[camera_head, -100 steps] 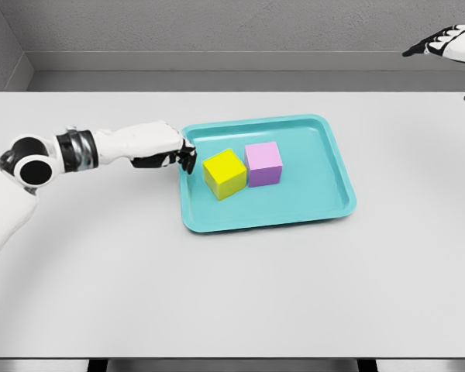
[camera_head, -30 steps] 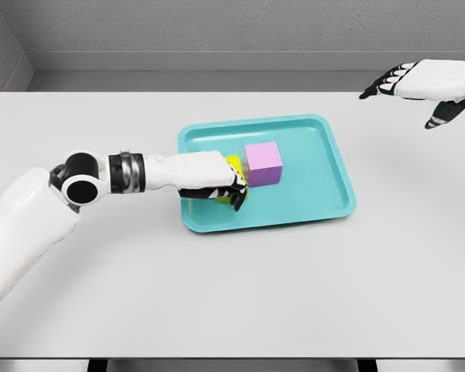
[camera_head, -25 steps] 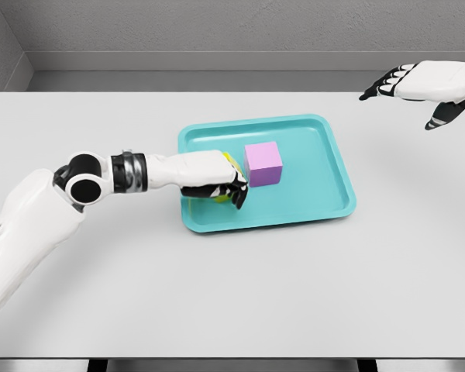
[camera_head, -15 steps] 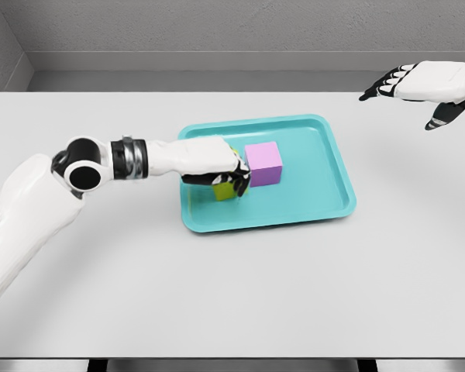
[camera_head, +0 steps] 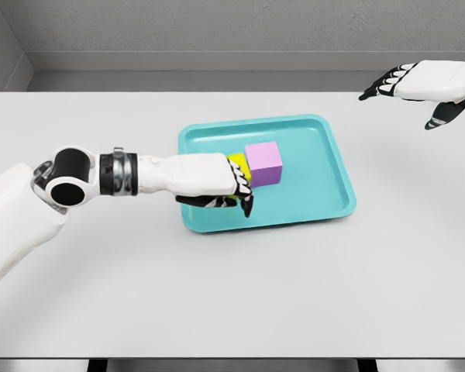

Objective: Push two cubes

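Note:
A teal tray (camera_head: 319,180) lies in the middle of the table. In it a pink cube (camera_head: 263,163) stands upright. A yellow cube (camera_head: 237,163) sits right against the pink cube's left side and is mostly hidden by my left hand (camera_head: 242,198). That hand reaches in over the tray's left rim and lies over and in front of the yellow cube, with dark fingertips (camera_head: 247,206) pointing down to the tray floor, loosely spread and grasping nothing. My right hand (camera_head: 415,82) hovers open above the table's far right corner, away from the tray.
The white table (camera_head: 217,294) stretches around the tray. A grey wall (camera_head: 217,31) runs behind the table's far edge. My left forearm (camera_head: 132,175) lies across the table to the left of the tray.
My left hand went from the tray's left rim onto the yellow cube, which now touches the pink cube. In the last half second the hand shifted slightly nearer and rightward. The right hand came lower, then held.

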